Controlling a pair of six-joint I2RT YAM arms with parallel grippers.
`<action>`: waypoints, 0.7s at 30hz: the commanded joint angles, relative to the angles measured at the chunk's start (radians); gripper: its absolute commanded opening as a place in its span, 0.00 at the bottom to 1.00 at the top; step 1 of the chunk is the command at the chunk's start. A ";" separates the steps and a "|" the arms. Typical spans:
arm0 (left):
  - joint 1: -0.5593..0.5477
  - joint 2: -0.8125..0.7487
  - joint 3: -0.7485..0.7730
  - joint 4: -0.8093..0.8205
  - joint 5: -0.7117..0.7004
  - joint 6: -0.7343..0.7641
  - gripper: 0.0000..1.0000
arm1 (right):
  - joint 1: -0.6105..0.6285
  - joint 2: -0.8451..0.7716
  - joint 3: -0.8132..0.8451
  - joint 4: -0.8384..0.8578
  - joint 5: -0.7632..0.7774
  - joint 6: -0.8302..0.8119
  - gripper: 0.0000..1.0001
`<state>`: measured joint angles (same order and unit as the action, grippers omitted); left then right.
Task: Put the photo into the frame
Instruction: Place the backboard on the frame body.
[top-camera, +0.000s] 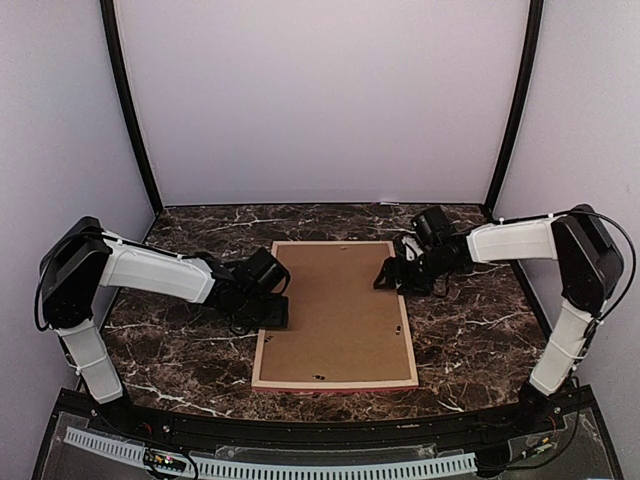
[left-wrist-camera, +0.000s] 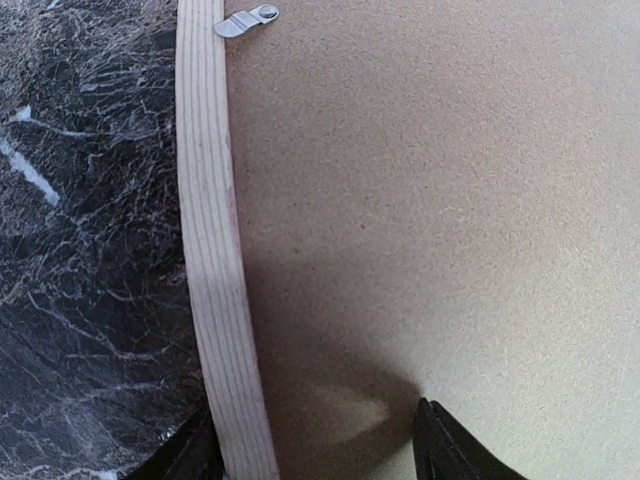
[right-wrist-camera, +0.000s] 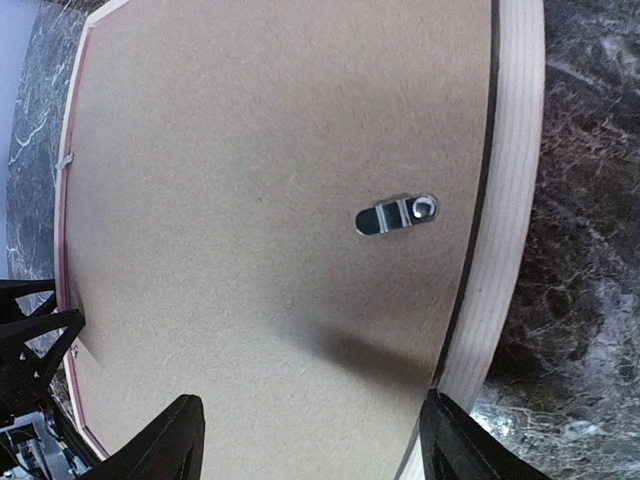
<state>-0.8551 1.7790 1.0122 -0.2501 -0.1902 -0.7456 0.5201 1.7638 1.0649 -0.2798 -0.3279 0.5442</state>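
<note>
The frame is being seen lying back-up at the middle of the marble table, filled by a brown backing board. Its 9 o'clock rail is being straddled by the left gripper, jaws spread. Its 2 o'clock edge is being straddled by the right gripper, likewise spread wide.

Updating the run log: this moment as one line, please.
frame: back up on table, backing board in | photo: not visible | left claw: open, straddling frame's left edge | right claw: open over frame's right edge
</note>
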 joint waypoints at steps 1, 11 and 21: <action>-0.005 0.018 -0.046 -0.070 0.012 0.003 0.66 | -0.010 -0.061 0.041 0.004 0.048 -0.041 0.75; -0.005 0.004 -0.049 -0.076 0.007 0.001 0.66 | -0.019 -0.064 0.033 -0.023 0.119 -0.076 0.73; -0.003 -0.099 -0.036 -0.056 0.020 0.040 0.71 | -0.043 -0.048 -0.014 0.008 0.132 -0.093 0.67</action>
<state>-0.8558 1.7554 0.9909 -0.2531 -0.1810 -0.7372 0.4889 1.7157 1.0798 -0.2955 -0.2043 0.4667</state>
